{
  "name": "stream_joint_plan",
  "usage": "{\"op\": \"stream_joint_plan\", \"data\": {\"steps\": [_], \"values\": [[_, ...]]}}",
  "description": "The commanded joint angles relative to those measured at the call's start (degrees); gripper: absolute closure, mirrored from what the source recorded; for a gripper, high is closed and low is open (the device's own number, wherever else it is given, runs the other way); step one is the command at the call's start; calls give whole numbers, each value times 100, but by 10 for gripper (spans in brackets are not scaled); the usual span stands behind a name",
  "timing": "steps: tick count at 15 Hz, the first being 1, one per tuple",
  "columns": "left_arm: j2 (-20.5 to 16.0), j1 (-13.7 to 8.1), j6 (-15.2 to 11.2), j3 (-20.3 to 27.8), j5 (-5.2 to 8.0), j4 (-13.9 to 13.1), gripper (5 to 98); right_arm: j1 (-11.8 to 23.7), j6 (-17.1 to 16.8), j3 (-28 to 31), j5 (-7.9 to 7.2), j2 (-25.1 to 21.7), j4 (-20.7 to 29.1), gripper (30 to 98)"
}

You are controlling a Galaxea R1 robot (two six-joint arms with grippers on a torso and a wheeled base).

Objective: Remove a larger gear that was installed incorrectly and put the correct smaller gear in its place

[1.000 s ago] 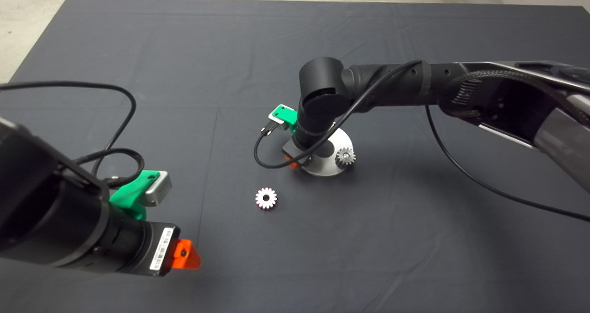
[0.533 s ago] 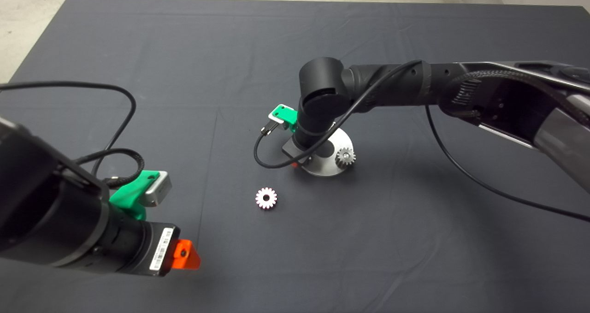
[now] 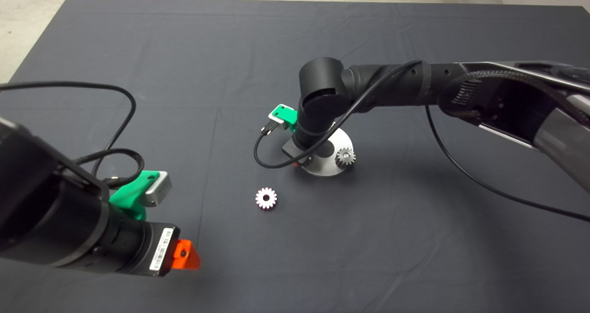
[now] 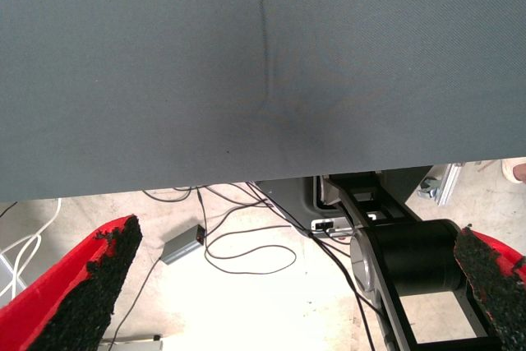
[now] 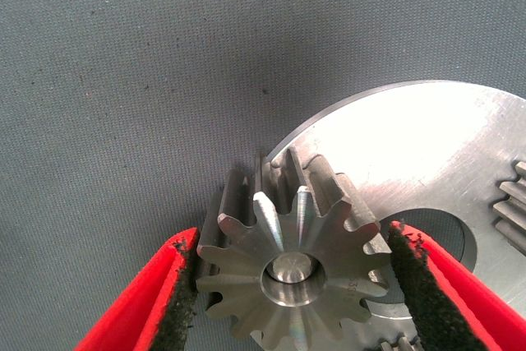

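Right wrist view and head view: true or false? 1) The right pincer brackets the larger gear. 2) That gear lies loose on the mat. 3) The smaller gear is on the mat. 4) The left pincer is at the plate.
1) True: the right pincer has a pad on each side of the larger gear.
2) False: it sits on the round metal plate.
3) True: the smaller gear lies apart from the plate.
4) False: the left pincer waits at lower left, open.

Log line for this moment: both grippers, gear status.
right gripper: astride larger gear on round plate, pads at its teeth | left gripper: open, idle at mat edge | smaller gear: loose on mat
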Motion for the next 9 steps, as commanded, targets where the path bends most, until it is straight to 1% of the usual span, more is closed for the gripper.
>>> {"op": "stream_joint_plan", "data": {"steps": [1, 2, 5, 7, 9], "values": [[-20, -82, -6, 102, 8, -132, 55, 59, 44, 67, -483, 25, -214, 708], [-20, -82, -6, 102, 8, -129, 55, 59, 53, 67, -483, 25, -214, 729], [-16, -82, 3, 102, 8, -129, 55, 59, 53, 76, -483, 25, -213, 735], [-11, -82, 3, 102, 8, -129, 55, 51, 53, 67, -483, 25, -214, 758], [-11, -82, 3, 102, 14, -129, 55, 7, 94, 76, -483, 34, -211, 759]]}}
